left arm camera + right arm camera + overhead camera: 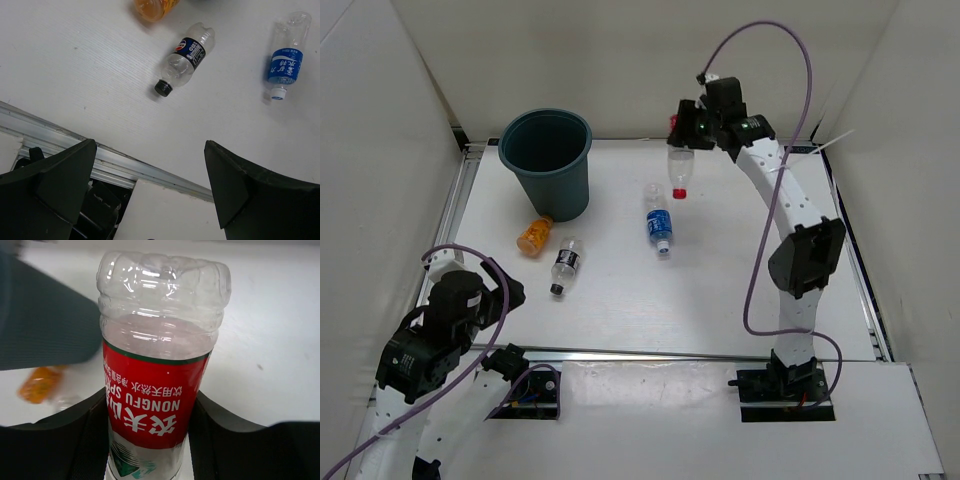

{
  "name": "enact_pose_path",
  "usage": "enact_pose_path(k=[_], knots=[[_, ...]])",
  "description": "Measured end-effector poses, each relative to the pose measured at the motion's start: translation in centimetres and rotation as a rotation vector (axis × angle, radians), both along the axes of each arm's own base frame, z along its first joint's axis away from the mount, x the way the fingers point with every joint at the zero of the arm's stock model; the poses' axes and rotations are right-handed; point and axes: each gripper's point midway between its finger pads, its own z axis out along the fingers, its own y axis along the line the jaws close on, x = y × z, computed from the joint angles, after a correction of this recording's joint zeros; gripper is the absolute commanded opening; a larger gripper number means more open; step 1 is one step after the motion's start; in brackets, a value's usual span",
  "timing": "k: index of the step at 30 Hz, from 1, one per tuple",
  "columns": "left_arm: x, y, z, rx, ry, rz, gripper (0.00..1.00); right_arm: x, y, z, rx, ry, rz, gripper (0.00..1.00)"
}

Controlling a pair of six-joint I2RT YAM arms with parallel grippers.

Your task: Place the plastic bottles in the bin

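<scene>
**A:** Upper centre of the overhead view: the right gripper (678,132) is clamped on the red-label bottle (680,170), red cap pointing toward the bottom of the frame.

**B:** The wrist view backs that up, with a finger (75,435) pressed against each side of the label.

**A:** The bin (556,190) stands upright in the upper left, apart from that bottle.

**B:** Three more lie on the table (720,290). The orange bottle (534,237) is just beside the bin's base and the dark-label bottle (565,263) is close below it. The blue-label bottle (659,225) is in the centre.

**A:** Lower left, the left gripper (150,182) has its jaws spread wide and grips nothing, over the table's near rail.
</scene>
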Motion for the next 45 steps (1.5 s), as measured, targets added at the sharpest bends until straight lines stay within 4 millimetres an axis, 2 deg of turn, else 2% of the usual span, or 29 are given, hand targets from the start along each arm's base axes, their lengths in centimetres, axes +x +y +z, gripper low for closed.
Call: enact_pose_path(k=[2,3,5,7,11,13,17,22,29,34,37,40,45], knots=[[0.0,0.0,0.0,0.001,0.002,0.0,1.0,-1.4,3.3,5.3,0.058,-0.127,0.083,0.21],[0.0,0.0,0.0,0.001,0.002,0.0,1.0,-2.3,5.0,7.3,0.084,-0.174,0.127,0.21],[0.0,0.0,0.0,0.002,0.002,0.0,1.0,-4.2,8.6,10.7,0.143,-0.256,0.213,0.21],[0.0,0.0,0.0,0.002,0.002,0.001,1.0,-6.3,12.1,12.8,0.195,-0.31,0.295,0.21],[0.0,0.0,0.0,0.002,0.003,0.001,1.0,-8.8,16.3,14.3,0.261,-0.355,0.378,0.21],[0.0,0.0,0.0,0.002,0.003,0.001,1.0,-8.8,17.8,14.7,0.291,-0.38,0.393,0.21],[0.1,0.0,0.0,0.003,0.003,0.001,1.0,-7.5,20.5,16.3,0.366,-0.455,0.397,0.21],[0.3,-0.1,-0.2,0.012,0.021,0.0,1.0,-6.7,22.1,17.6,0.42,-0.556,0.361,0.22],[1.0,-0.4,-0.6,0.042,0.079,-0.008,1.0,-6.2,24.0,22.0,0.519,-0.774,0.349,0.23],[1.3,-0.6,-0.1,0.044,0.085,-0.009,1.0,-5.1,24.3,22.7,0.533,-0.89,0.328,0.24],[1.5,-0.8,0.6,0.031,0.072,-0.01,1.0,-4.1,24.8,22.0,0.522,-0.939,0.319,0.24],[1.5,-0.9,0.9,0.02,0.064,-0.012,1.0,-2.9,25.6,20.6,0.507,-0.973,0.318,0.24],[1.7,-1.3,0.6,0.026,0.087,-0.028,1.0,-1.3,26.9,16.7,0.46,-0.977,0.325,0.26]])
